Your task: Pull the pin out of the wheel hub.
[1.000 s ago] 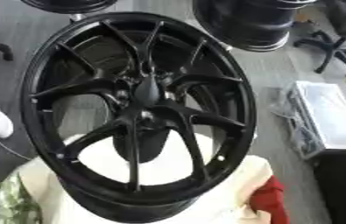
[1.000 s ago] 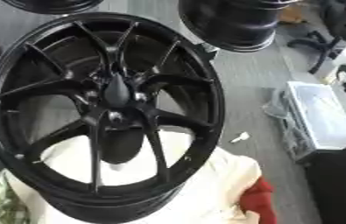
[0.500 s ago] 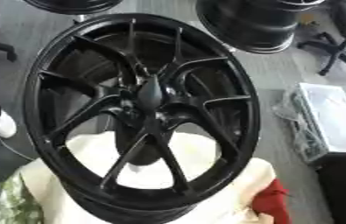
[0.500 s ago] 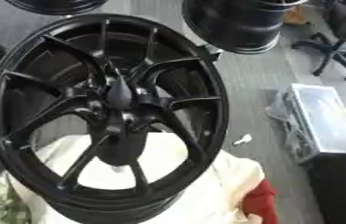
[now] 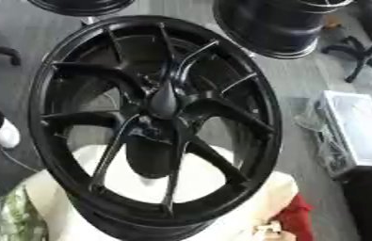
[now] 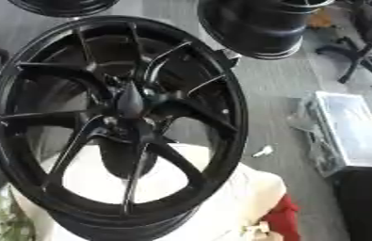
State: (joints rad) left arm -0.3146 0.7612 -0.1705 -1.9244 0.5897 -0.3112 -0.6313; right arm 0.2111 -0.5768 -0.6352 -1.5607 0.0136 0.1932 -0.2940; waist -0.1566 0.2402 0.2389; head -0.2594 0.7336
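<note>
While neither robot hand shows in either eye view, so their state cannot be told, a large glossy black alloy wheel with thin forked spokes [image 5: 156, 122] fills the middle of the scene, its face tilted toward the camera. It rests on a cream cloth-covered support [image 5: 139, 188] at the near side. At the hub, a dark pointed pin-like piece [image 5: 164, 96] stands out from the centre. Beyond it sits another black wheel [image 5: 275, 26] at far right, and a white tray [image 6: 355, 132] lies on the grey floor to the right.
</note>
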